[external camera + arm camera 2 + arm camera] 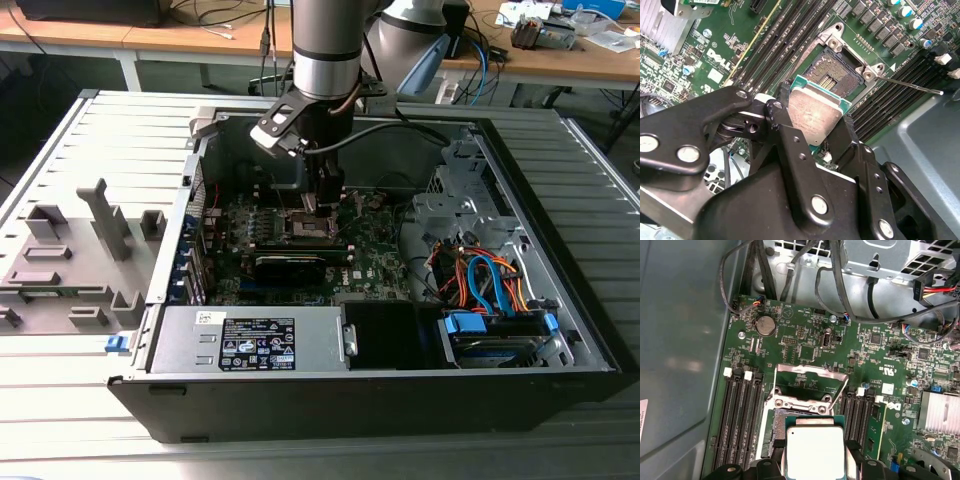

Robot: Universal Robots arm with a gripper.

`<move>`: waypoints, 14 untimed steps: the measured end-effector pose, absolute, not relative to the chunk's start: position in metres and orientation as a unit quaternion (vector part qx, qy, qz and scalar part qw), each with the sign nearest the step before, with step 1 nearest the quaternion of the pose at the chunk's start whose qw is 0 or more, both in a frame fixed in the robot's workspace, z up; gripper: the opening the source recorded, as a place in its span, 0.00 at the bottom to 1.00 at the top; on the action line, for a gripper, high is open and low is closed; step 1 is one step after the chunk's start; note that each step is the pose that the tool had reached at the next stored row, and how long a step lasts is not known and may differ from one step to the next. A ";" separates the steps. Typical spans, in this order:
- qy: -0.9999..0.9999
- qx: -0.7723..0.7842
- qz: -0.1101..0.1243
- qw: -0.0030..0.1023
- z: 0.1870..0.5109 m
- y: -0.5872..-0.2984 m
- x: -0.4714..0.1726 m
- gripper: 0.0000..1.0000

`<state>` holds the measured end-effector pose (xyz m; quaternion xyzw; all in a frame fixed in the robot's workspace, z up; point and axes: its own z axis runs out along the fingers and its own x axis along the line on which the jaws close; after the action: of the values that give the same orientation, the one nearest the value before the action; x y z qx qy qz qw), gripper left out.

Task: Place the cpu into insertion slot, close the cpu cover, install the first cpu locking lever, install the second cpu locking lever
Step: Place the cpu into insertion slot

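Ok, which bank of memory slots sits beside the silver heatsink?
The bank across the socket from the grey case wall, beside the heatsink; the other bank runs along that wall.

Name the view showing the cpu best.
The first wrist view: the flat square silver-topped cpu faces the camera squarely. The second wrist view shows it slanted, partly behind the black gripper. In the exterior view it is too small to tell.

One cpu (815, 117), one cpu cover (807, 371), one motherboard (805, 340)

Grey slatted worktable (60, 140), wooden desks (180, 40) behind, perhaps dark flooring (60, 75) beneath.
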<state>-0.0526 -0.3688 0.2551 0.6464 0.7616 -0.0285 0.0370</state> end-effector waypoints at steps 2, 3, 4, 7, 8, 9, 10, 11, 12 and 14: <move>0.761 0.647 -0.029 0.037 0.255 -0.369 -0.053 0.55; 0.760 0.648 -0.029 0.038 0.255 -0.369 -0.053 0.55; 0.760 0.648 -0.029 0.038 0.255 -0.369 -0.053 0.55; 0.759 0.649 -0.030 0.038 0.255 -0.369 -0.053 0.55; 0.759 0.649 -0.030 0.038 0.255 -0.369 -0.053 0.55; 0.759 0.649 -0.030 0.038 0.255 -0.369 -0.053 0.55; 0.759 0.650 -0.031 0.039 0.255 -0.369 -0.053 0.55; 0.758 0.650 -0.031 0.039 0.255 -0.369 -0.053 0.55; 0.758 0.651 -0.031 0.039 0.255 -0.369 -0.053 0.55; 0.757 0.651 -0.032 0.039 0.255 -0.369 -0.053 0.55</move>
<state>-0.0526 -0.3688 0.2551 0.6512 0.7573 -0.0316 0.0392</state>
